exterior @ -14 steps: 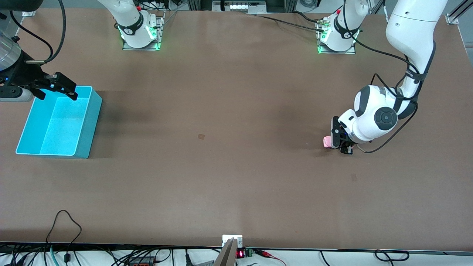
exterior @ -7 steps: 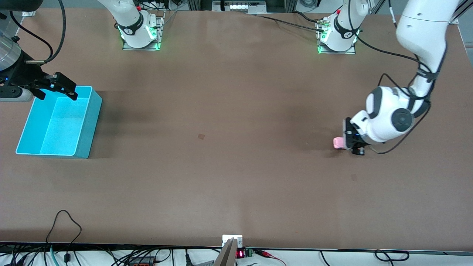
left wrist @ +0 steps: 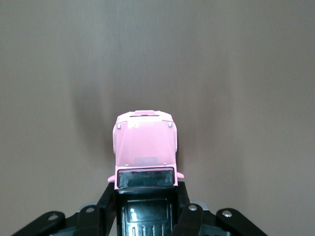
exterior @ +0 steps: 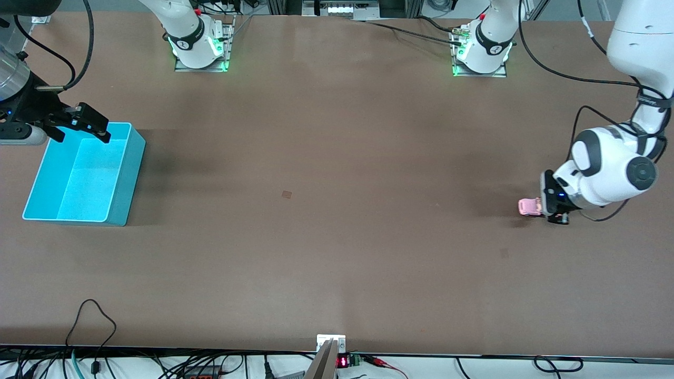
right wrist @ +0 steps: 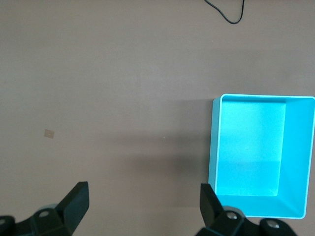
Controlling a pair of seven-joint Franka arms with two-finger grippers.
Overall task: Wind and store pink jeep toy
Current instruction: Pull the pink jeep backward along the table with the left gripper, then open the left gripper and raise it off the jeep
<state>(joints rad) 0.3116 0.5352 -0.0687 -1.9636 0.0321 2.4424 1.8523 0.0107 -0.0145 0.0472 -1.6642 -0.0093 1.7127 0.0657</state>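
left gripper [exterior: 547,208]: low at the left arm's end of the table, fingers [left wrist: 106,211] clamped on the rear of the pink jeep toy [exterior: 529,206]
pink jeep toy: hood sticks out past the fingers, wheels at or just above the table [exterior: 337,252], can't tell which
right gripper [exterior: 79,123]: waiting over the far rim of the turquoise bin [exterior: 126,179], jaws spread wide, holding nothing
turquoise bin: at the right arm's end, well apart from the jeep
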